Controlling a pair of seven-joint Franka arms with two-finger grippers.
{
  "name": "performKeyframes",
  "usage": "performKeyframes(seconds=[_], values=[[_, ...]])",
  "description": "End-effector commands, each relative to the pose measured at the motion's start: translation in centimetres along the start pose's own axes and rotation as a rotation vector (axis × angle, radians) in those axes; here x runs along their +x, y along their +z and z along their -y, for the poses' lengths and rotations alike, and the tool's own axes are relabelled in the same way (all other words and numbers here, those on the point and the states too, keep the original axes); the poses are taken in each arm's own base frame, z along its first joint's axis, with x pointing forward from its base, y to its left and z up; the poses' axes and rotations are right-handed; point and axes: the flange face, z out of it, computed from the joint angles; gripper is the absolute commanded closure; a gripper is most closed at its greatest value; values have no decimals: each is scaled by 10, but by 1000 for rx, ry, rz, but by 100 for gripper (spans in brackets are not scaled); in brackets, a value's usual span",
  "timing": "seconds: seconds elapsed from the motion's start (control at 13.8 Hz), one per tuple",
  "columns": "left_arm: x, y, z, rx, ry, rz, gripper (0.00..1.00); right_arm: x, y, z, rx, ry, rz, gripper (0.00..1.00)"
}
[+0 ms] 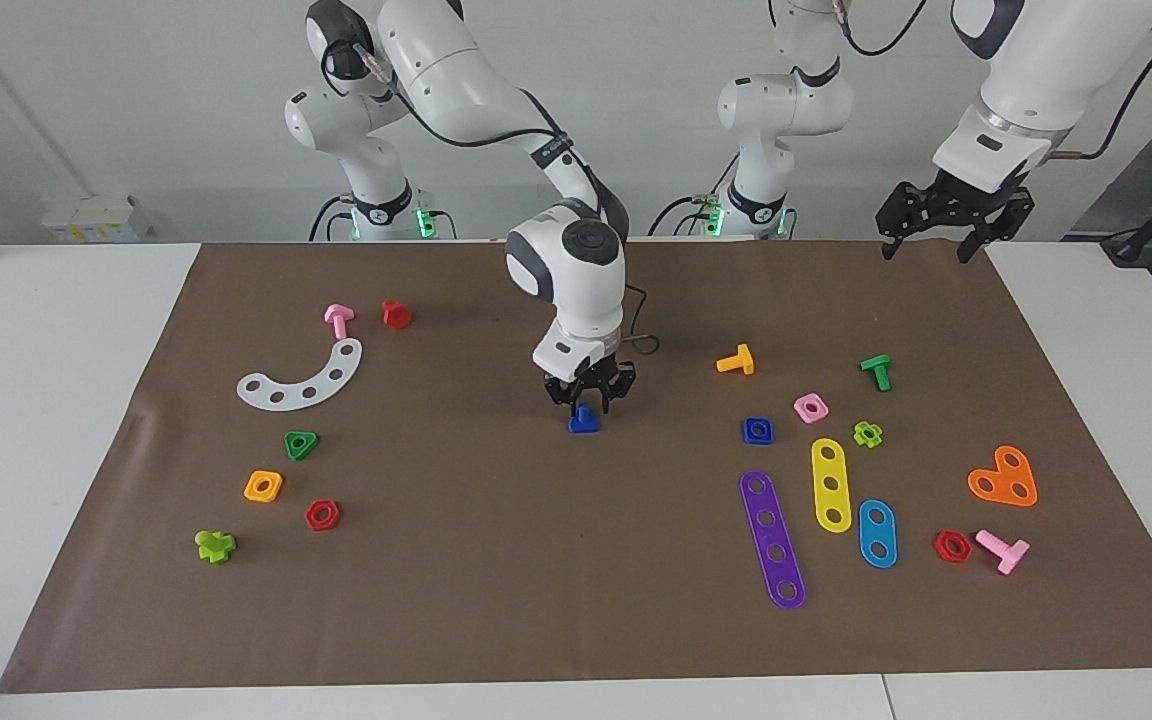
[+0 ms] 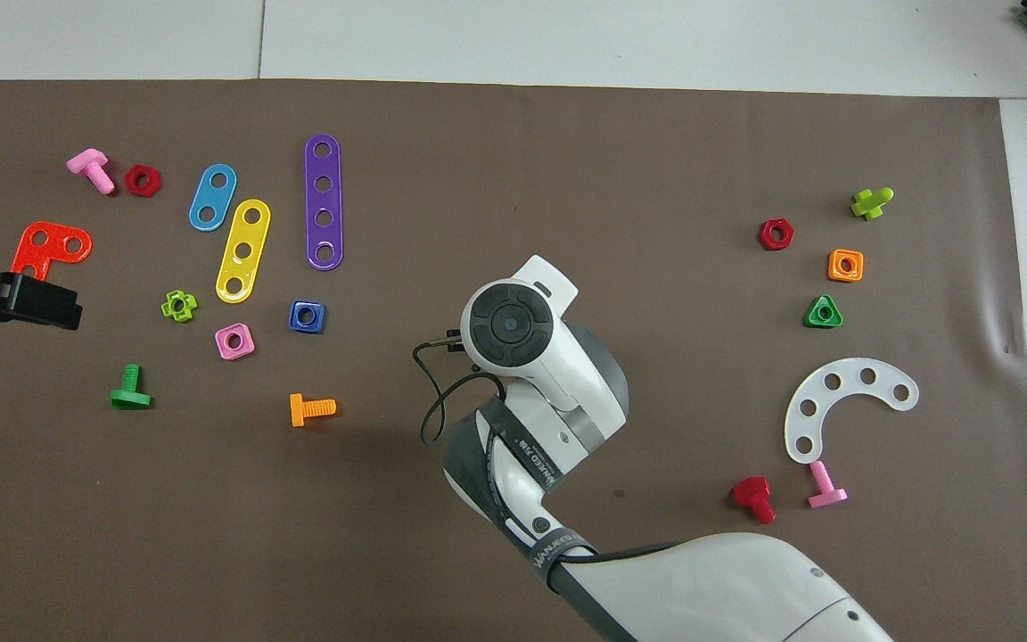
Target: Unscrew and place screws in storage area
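Under right hand (image 1: 586, 403), blue bolt (image 1: 584, 422) half hidden

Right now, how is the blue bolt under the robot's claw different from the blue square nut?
The blue bolt stands on its flat triangular head, stem up; the blue square nut lies flat and has a round hole. The right gripper is part open over the bolt's stem; nothing touches the nut. The bolt sits mid-mat; the nut lies toward the left arm's end, beside the pink square nut. Both are blue plastic.
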Motion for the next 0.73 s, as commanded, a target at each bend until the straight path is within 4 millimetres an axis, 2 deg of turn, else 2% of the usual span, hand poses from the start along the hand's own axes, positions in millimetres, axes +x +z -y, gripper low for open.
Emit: performKeyframes(seconds=[0.0, 0.22, 0.29, 0.36, 0.65], values=[[-10, -1, 2, -16, -5, 2, 0, -4, 0, -9, 1, -22, -18, 50], [-10, -1, 2, -16, -3, 1, 0, -4, 0, -9, 1, -22, -18, 57], [-10, -1, 2, -16, -3, 1, 0, -4, 0, -10, -1, -22, -19, 72], [-10, -1, 2, -16, -5, 2, 0, -3, 0, -12, -8, -26, -23, 100], [-10, -1, 2, -16, -5, 2, 0, 3, -5, -18, -14, -17, -28, 100]])
